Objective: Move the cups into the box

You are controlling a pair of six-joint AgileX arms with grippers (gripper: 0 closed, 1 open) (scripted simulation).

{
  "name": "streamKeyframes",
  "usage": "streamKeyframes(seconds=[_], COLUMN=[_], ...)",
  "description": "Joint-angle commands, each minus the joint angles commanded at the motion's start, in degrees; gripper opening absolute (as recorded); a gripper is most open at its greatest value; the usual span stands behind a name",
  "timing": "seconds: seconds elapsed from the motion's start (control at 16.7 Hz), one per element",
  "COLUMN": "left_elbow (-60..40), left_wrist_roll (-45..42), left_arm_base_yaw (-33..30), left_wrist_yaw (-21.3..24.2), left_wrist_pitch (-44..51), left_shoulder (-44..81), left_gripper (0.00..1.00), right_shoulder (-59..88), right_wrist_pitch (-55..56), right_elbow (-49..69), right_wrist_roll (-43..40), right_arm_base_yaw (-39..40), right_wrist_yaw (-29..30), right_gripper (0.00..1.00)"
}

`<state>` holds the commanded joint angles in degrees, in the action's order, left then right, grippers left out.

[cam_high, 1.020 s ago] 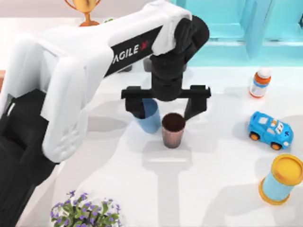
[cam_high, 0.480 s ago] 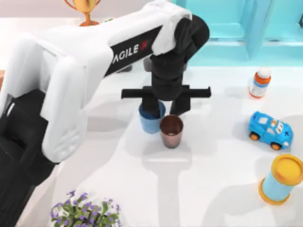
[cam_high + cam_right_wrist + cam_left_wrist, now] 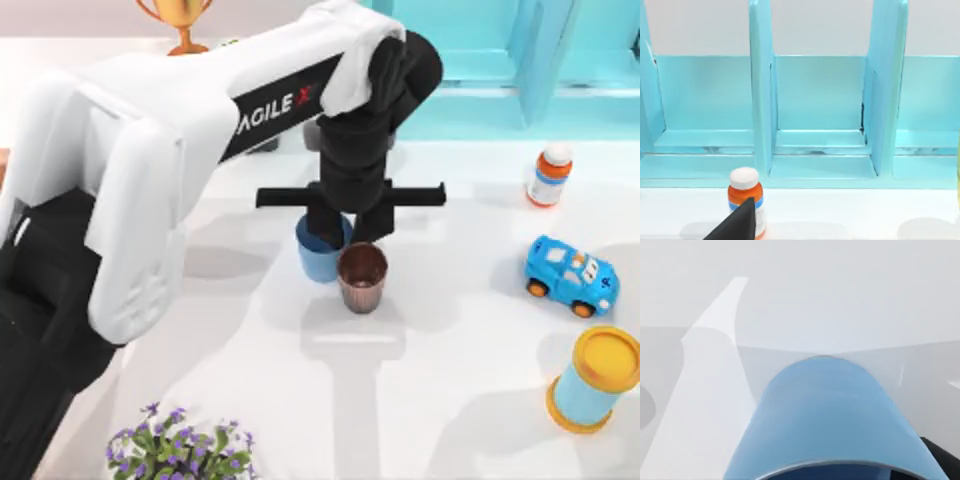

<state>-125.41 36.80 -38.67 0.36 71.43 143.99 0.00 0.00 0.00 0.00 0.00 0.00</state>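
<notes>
The light blue cup (image 3: 314,262) stands upright mid-table, touching the dark brown ribbed cup (image 3: 362,278) to its right. My left gripper (image 3: 346,228) comes down from above and is shut on the light blue cup. One finger is inside the rim and the other is outside, between the two cups. The left wrist view has the light blue cup (image 3: 830,415) very close. The box is mostly out of view, with a bit showing at the left edge of the top view. A dark fingertip of my right gripper (image 3: 740,222) shows in the right wrist view, facing the shelf.
A blue toy car (image 3: 570,275), an orange pill bottle (image 3: 550,175) and a blue cylinder with yellow lid (image 3: 595,380) stand on the right. A turquoise shelf frame (image 3: 500,60) runs along the back; a flowering plant (image 3: 180,450) is at the front left and a trophy (image 3: 180,20) at the back.
The left gripper's fingers went from spread wide above both cups to shut on the light blue cup's wall. The brown cup kept its place.
</notes>
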Motion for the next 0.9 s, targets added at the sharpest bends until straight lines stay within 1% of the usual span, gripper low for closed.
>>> streamKeyframes(seconds=[0.24, 0.36, 0.6, 0.72, 0.9], left_elbow=[0.8, 2.1, 3.9, 5.2, 5.7], left_wrist_roll=[-0.9, -3.3, -7.7, -9.9, -10.4], left_arm_base_yaw=[0.9, 3.4, 7.8, 10.2, 10.6], left_wrist_yaw=[-0.1, -0.1, -0.1, -0.2, -0.2], left_wrist_pitch=[0.9, 3.4, 7.6, 10.0, 10.5], left_shoulder=[-0.8, -3.6, -13.5, -16.0, -16.3], left_gripper=[0.0, 0.0, 0.0, 0.0, 0.0], right_shoulder=[0.0, 0.0, 0.0, 0.0, 0.0], right_wrist_pitch=[0.0, 0.0, 0.0, 0.0, 0.0], right_elbow=[0.0, 0.0, 0.0, 0.0, 0.0], right_wrist_roll=[0.0, 0.0, 0.0, 0.0, 0.0], right_arm_base_yaw=[0.0, 0.0, 0.0, 0.0, 0.0], right_wrist_yaw=[0.0, 0.0, 0.0, 0.0, 0.0], right_gripper=[1.0, 1.0, 1.0, 1.0, 1.0])
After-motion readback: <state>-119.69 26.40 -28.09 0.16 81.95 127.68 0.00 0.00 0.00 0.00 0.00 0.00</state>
